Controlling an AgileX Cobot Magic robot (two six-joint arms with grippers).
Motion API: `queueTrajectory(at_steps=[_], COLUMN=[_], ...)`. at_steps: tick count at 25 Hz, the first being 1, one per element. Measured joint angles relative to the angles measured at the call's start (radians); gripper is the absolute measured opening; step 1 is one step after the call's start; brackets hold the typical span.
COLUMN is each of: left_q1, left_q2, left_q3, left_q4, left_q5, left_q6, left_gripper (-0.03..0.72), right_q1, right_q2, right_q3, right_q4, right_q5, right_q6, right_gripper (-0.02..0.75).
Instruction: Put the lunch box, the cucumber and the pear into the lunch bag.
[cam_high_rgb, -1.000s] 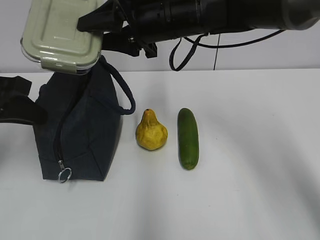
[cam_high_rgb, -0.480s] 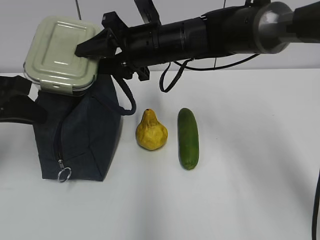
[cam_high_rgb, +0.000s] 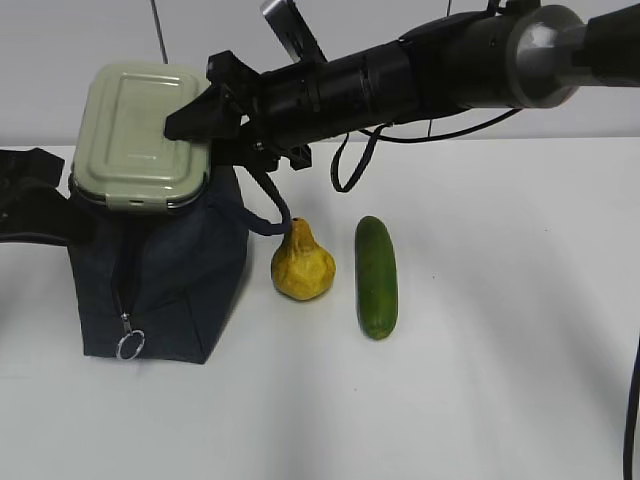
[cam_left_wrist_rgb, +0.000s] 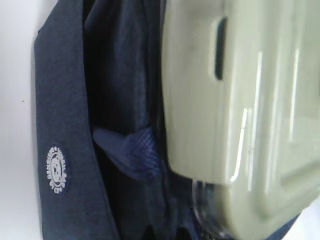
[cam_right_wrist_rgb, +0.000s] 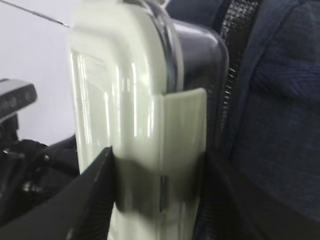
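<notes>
The lunch box (cam_high_rgb: 135, 130), clear with a sage-green lid, is tilted and rests at the open top of the navy lunch bag (cam_high_rgb: 165, 275). My right gripper (cam_high_rgb: 195, 112) reaches across from the right and is shut on the box's right end. In the right wrist view its fingers (cam_right_wrist_rgb: 92, 192) clamp the box (cam_right_wrist_rgb: 125, 100) beside the bag's zipper (cam_right_wrist_rgb: 235, 60). My left gripper (cam_high_rgb: 40, 205) is against the bag's left side; its jaws are hidden. The left wrist view shows the box (cam_left_wrist_rgb: 240, 110) over the bag's opening (cam_left_wrist_rgb: 120, 100). The pear (cam_high_rgb: 303, 262) and cucumber (cam_high_rgb: 377, 277) lie to the right of the bag.
The bag's silver ring pull (cam_high_rgb: 129, 345) hangs at its front bottom and its loop handle (cam_high_rgb: 268, 205) curls toward the pear. The right arm (cam_high_rgb: 420, 70) spans the back of the white table (cam_high_rgb: 500, 380). A cable (cam_high_rgb: 350, 165) loops below the arm.
The right gripper has brought the lunch box down and a little to the right, from above the bag onto its open top. Pear, cucumber and left arm have not moved.
</notes>
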Motion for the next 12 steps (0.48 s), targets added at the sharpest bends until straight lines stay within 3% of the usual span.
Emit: queueTrajectory(at_steps=[12], left_q1=[0.0], left_q2=[0.0], left_q3=[0.0], left_q4=[-0.02], left_q5=[-0.006], left_q6=[0.0], left_gripper=[0.003], right_q1=[-0.034], right_q2=[0.0], right_q3=[-0.004], right_q4=[-0.162], right_q5=[0.021], right_q6=[0.081], right_gripper=[0.375])
